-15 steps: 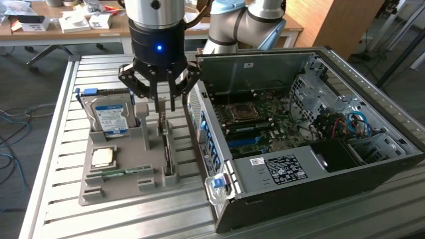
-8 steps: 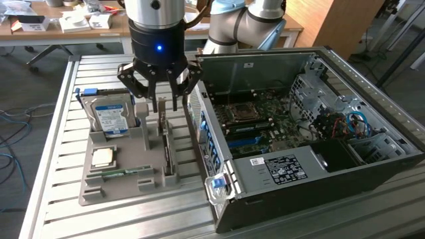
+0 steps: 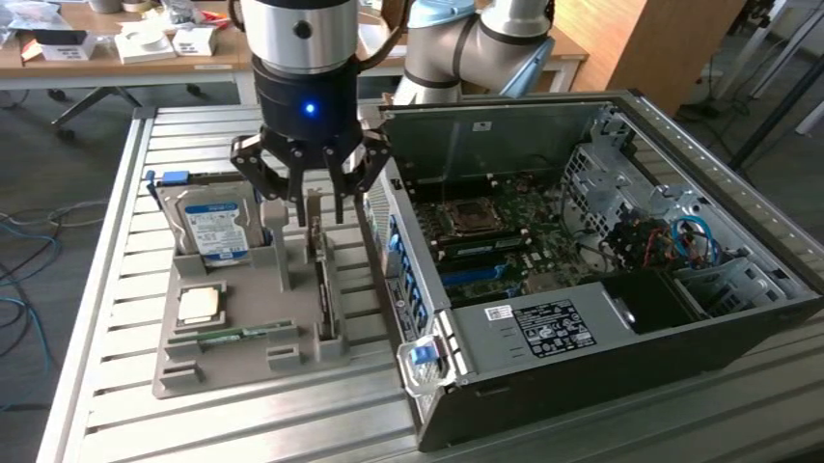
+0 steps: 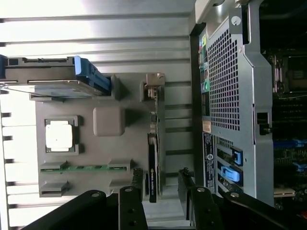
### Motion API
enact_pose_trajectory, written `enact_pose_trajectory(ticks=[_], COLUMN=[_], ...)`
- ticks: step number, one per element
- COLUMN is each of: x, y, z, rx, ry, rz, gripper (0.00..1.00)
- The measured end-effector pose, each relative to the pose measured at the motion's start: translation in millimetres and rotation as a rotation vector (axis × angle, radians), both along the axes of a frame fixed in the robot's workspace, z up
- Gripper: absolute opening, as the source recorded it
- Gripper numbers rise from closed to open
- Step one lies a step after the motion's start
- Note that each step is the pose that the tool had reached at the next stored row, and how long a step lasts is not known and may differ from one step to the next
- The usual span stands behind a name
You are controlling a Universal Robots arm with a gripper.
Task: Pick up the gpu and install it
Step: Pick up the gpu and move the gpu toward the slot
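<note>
1. The black, multi-fingered gripper [image 4: 160, 184] is partly open and hovers above the holder, with nothing in its grasp.
2. The gpu [image 4: 152, 163], a thin dark card with a silvery bracket, stands on edge in a slot along the grey plastic holder's [image 3: 238, 371] edge nearest the open black computer case [image 3: 618, 318].
3. My judgement: centre the fingers across the card's thin top edge and descend straight, clear of the slot walls and the blue-labelled silver hard drive [image 3: 212, 227].

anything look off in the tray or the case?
Nothing stands out. The gpu stands on edge in its tray slot, hard drive upright, CPU flat in its pocket and memory stick on edge in its slots. Case lies open beside the tray; open gripper hangs over the gpu, empty.
</note>
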State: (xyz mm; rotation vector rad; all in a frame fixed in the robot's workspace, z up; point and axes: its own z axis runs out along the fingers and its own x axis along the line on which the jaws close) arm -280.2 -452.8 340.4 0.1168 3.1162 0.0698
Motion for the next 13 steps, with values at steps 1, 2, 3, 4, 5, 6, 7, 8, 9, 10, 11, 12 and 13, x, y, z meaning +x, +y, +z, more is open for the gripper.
enact_pose_trajectory(ticks=[1,2,3,4,5,6,7,8,9,10,11,12,13], x=[0.0,0.0,0.0,0.0,0.0,0.0,0.0,0.0,0.0,0.0,0.0,0.0,0.0], y=[0.0,0.0,0.0,0.0,0.0,0.0,0.0,0.0,0.0,0.0,0.0,0.0,0.0], z=[-1.8,-3.6,-5.4,-7.2,-8.9,-10.8,-12.7,-14.5,-16.3,-18.1,-20.0,-21.7,-23.6], rx=[0.0000,-0.0001,-0.0001,-0.0001,-0.0001,-0.0001,-0.0002,-0.0001,-0.0001,-0.0001,-0.0001,-0.0001,0.0000], ry=[0.0000,0.0001,0.0000,0.0000,0.0001,0.0000,0.0001,0.0001,0.0000,0.0000,0.0000,0.0000,0.0000], rz=[0.000,0.000,0.000,0.000,0.000,0.000,0.000,0.000,0.000,0.000,0.000,0.000,0.000], gripper=[0.43,0.43,0.43,0.43,0.43,0.43,0.43,0.43,0.43,0.43,0.43,0.43,0.43])
